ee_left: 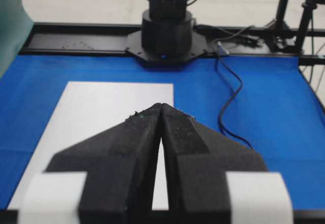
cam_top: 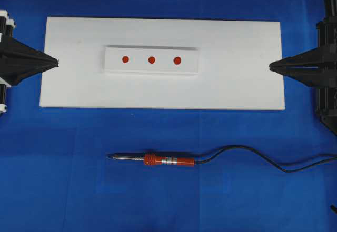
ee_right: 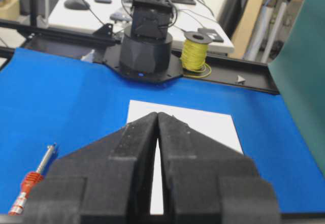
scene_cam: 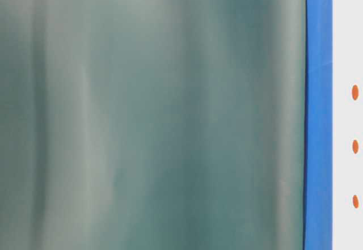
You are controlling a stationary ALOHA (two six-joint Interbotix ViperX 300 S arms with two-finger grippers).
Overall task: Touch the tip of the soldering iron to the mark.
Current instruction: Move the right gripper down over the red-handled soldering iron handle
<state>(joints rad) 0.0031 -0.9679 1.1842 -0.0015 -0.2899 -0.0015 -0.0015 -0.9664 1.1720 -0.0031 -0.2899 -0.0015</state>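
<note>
Tabletop [cam_top: 63, 153], blue, carrying one white board [cam_top: 237, 84] with one raised white strip [cam_top: 138, 66] bearing three red marks [cam_top: 151, 60]; one soldering iron [cam_top: 158, 160] lying flat on open cloth near the board's front edge, tip leftward; left hand [cam_top: 54, 62] and right hand [cam_top: 272, 67] both pinched closed, empty, at the board's ends.

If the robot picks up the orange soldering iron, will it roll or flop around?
The soldering iron looks round and slim, so a nudge would probably roll it on the blue cloth. Its metal shaft should stay stiff. The long black cord lies in loose curves, so it likely flops and drags behind.
</note>
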